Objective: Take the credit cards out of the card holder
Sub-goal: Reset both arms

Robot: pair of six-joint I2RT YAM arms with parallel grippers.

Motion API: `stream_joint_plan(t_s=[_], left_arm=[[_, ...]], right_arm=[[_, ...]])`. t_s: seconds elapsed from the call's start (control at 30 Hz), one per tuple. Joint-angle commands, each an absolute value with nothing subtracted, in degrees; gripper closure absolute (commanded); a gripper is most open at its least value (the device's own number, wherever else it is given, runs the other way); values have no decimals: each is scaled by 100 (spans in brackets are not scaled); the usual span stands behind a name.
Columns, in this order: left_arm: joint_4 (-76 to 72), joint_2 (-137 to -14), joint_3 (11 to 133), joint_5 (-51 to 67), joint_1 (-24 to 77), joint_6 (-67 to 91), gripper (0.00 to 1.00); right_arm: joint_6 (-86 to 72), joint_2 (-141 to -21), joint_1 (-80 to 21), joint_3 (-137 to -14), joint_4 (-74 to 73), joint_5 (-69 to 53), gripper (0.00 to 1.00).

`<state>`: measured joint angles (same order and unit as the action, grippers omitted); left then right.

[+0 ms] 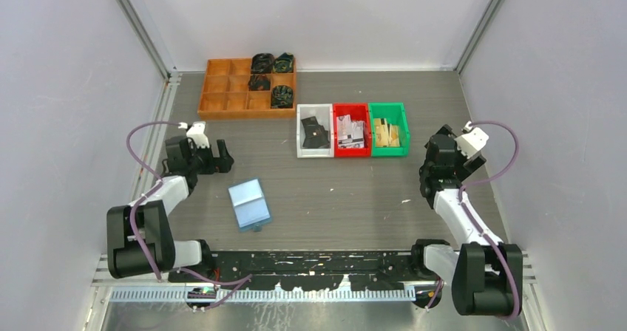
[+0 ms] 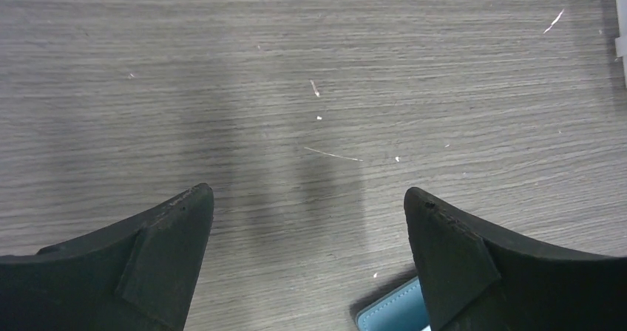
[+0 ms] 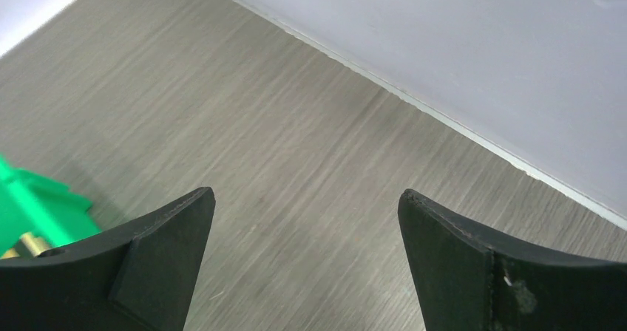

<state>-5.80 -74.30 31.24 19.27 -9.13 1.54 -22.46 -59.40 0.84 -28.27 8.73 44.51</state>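
Note:
The light blue card holder (image 1: pixel 249 204) lies flat on the grey table, left of centre. One corner of the card holder (image 2: pixel 392 310) shows in the left wrist view, just beside the right finger. Cards show in the white, red and green bins. My left gripper (image 1: pixel 225 159) hovers just up and left of the holder, open, with only bare table between its fingers (image 2: pixel 307 198). My right gripper (image 1: pixel 442 142) is far off at the right side, near the green bin, open and empty (image 3: pixel 304 196).
An orange compartment tray (image 1: pixel 222 98) with dark objects stands at the back left. White (image 1: pixel 302 135), red (image 1: pixel 337 117) and green (image 1: pixel 403 120) bins sit in a row at the back centre. The green bin (image 3: pixel 29 202) is left of my right gripper, the wall close by.

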Motion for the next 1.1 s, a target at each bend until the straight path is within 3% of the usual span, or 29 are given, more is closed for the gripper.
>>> stream_joint_plan(t_s=[0.0,0.43,0.57,0.67,0.83,1.07], left_arm=[[-2408,-7674,2860,1971,-922,509,0],[-5499,-8440,1792,1151,-720,638,0],[-8036,-9333,998,811,-438,448,0],[-6963,-8908,1238,499,-393,505,0],[-5429,-8888,2055,307,-196,395,0],[-5405,-8875,2077,353,-132,290,0]], right_arm=[[-2275,-6248,314,-2330,2288,4587,1],[-1858,-7971,325,-1887,4654,3247,0],[-1377,-8374,170,-1761,5363,2598,1],[-938,-8900,16,-1754,5953,2001,0],[-918,-8883,36,-2107,5216,1838,1],[-865,-8845,18,-1974,5443,1842,1]])
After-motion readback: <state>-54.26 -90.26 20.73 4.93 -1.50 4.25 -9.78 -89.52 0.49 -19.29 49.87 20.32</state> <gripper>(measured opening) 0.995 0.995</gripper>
